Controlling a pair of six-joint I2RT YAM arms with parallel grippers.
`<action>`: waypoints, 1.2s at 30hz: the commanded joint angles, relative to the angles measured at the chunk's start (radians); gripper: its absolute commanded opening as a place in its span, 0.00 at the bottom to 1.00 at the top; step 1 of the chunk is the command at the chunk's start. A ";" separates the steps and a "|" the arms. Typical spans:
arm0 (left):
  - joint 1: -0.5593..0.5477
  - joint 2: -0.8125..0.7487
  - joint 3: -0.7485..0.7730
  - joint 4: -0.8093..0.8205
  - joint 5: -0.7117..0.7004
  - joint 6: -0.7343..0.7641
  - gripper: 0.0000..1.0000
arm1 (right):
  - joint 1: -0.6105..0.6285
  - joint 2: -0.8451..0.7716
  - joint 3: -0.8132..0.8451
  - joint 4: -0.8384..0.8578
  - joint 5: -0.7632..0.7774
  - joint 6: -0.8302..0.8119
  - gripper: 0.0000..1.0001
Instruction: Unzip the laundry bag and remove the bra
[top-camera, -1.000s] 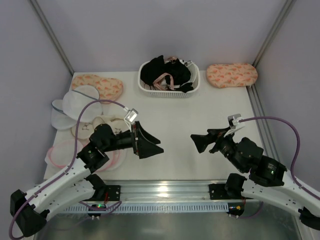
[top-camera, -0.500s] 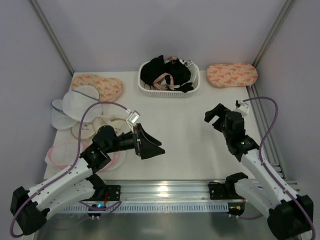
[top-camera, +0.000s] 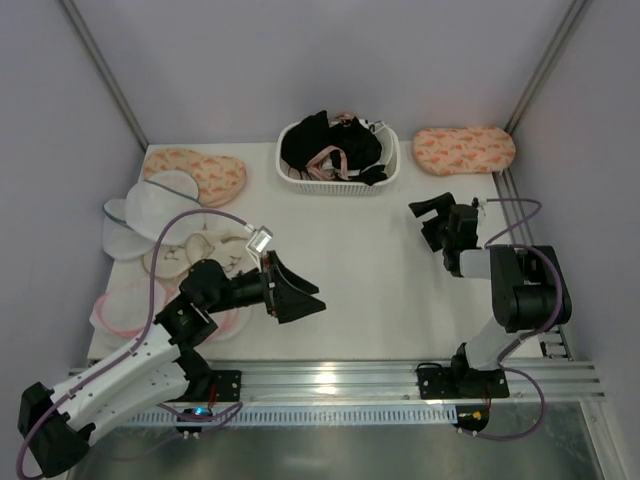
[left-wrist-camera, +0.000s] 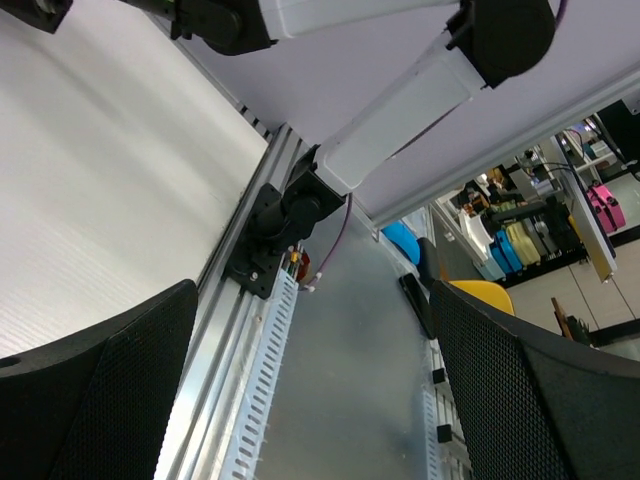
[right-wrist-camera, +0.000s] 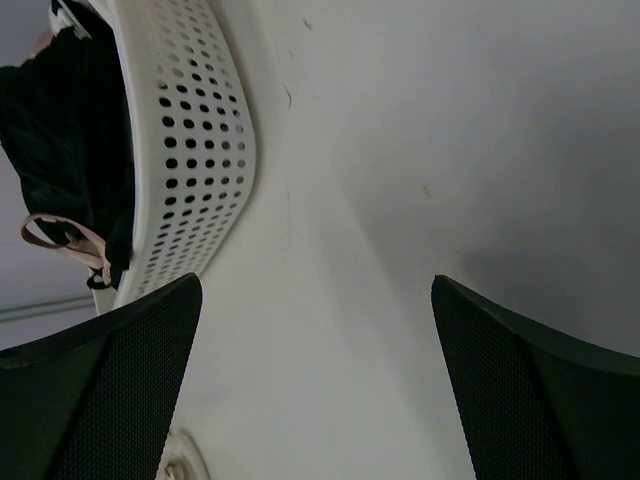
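One peach printed laundry bag (top-camera: 465, 150) lies zipped at the back right corner. Its twin (top-camera: 197, 171) lies at the back left. My right gripper (top-camera: 430, 213) is open and empty over the table, between the basket and the right bag, touching neither. In the right wrist view the gripper (right-wrist-camera: 315, 290) has its jaws wide apart over bare table. My left gripper (top-camera: 302, 295) is open and empty near the front middle. The left wrist view shows the front rail. No light pink bra shows outside a bag.
A white perforated basket (top-camera: 385, 175) at the back centre holds black garments (top-camera: 330, 140) and thin pink straps; it also shows in the right wrist view (right-wrist-camera: 200, 150). White mesh domed bags (top-camera: 150, 210) and cream round bags (top-camera: 190, 255) with pink rims lie at the left.
My right arm has folded back and its gripper has moved farther back over the table, toward the right bag. My left gripper has shifted slightly.
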 joint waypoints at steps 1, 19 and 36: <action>-0.005 -0.038 -0.013 0.020 -0.021 -0.009 0.99 | -0.024 0.090 0.108 0.206 0.047 0.044 1.00; -0.005 -0.093 -0.035 -0.061 -0.054 -0.008 0.99 | -0.047 0.458 0.689 -0.367 0.427 0.165 0.99; -0.005 -0.101 -0.013 -0.155 -0.090 0.015 0.99 | -0.091 0.773 1.101 -0.455 0.273 0.162 0.65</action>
